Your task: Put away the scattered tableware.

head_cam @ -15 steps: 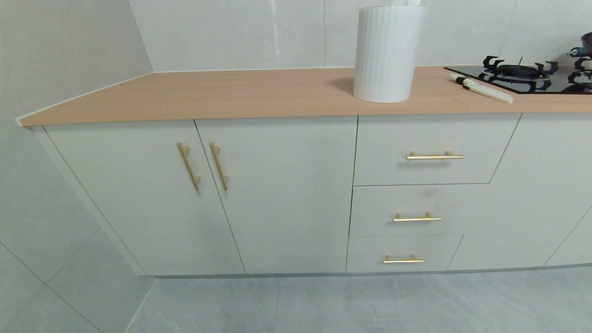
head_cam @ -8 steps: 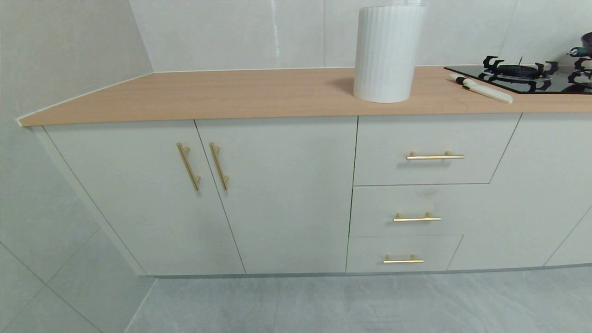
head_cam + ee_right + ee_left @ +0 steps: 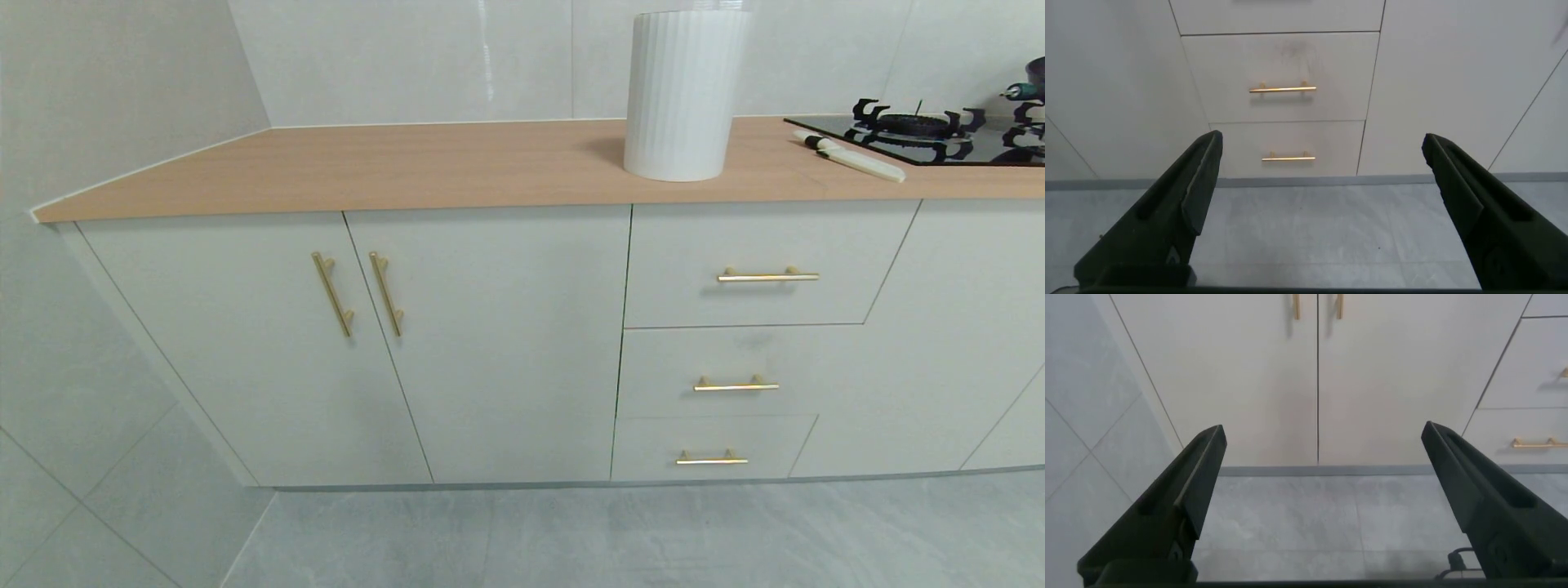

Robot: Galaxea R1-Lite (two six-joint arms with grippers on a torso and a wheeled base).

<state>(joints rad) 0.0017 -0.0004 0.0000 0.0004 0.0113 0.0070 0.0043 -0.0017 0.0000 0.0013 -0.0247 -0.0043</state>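
Note:
A knife [image 3: 853, 157] with a white blade and white handle lies on the wooden countertop [image 3: 367, 167], at its right end beside the hob. A tall white ribbed container [image 3: 682, 94] stands on the counter just left of the knife. My left gripper [image 3: 1323, 433] is open, held low over the floor and facing the double cupboard doors [image 3: 1317, 367]. My right gripper [image 3: 1319, 143] is open too, low in front of the lower drawers [image 3: 1282, 77]. Nothing is between either gripper's fingers.
A black gas hob [image 3: 922, 131] sits at the counter's far right. Below are two cupboard doors [image 3: 359, 327] with gold handles and three shut drawers [image 3: 755, 269]. A tiled wall closes the left side. Grey floor tiles [image 3: 612, 539] lie open before the cabinets.

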